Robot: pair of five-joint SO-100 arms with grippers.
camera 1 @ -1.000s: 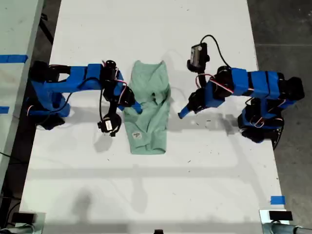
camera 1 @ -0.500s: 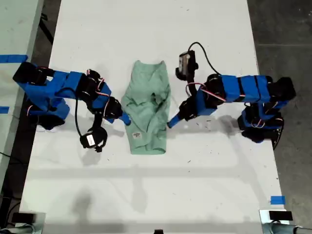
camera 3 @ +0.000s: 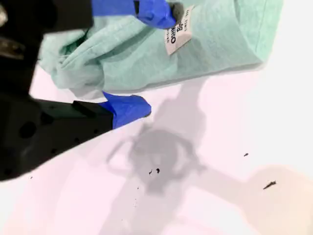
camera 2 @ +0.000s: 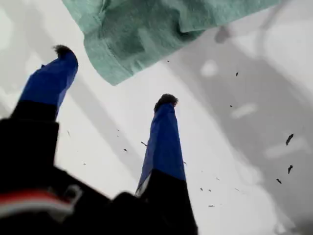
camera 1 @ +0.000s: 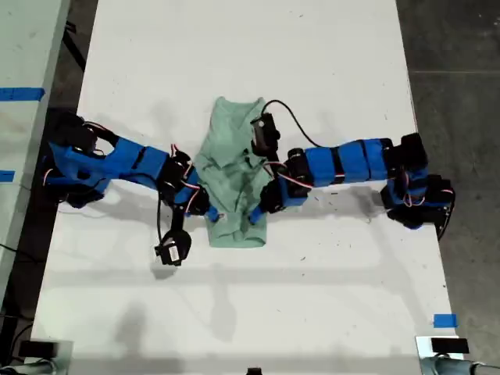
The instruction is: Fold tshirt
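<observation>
At the exterior view's left, my second gripper (camera 1: 209, 212) has slid down and inward since half a second ago. It now sits at the left edge of the tshirt (camera 1: 234, 156). Its jaws are spread astride that edge, one finger (camera 3: 161, 12) over the cloth beside the white label (camera 3: 178, 32), the other above the table (camera 1: 234, 297). The tshirt lies where it did, a narrow wrinkled strip mid-table. From the exterior view's right, my first gripper (camera 1: 256, 212) has also reached in and lower. Its jaws are spread, empty, just short of the hem corner (camera 2: 110, 73).
</observation>
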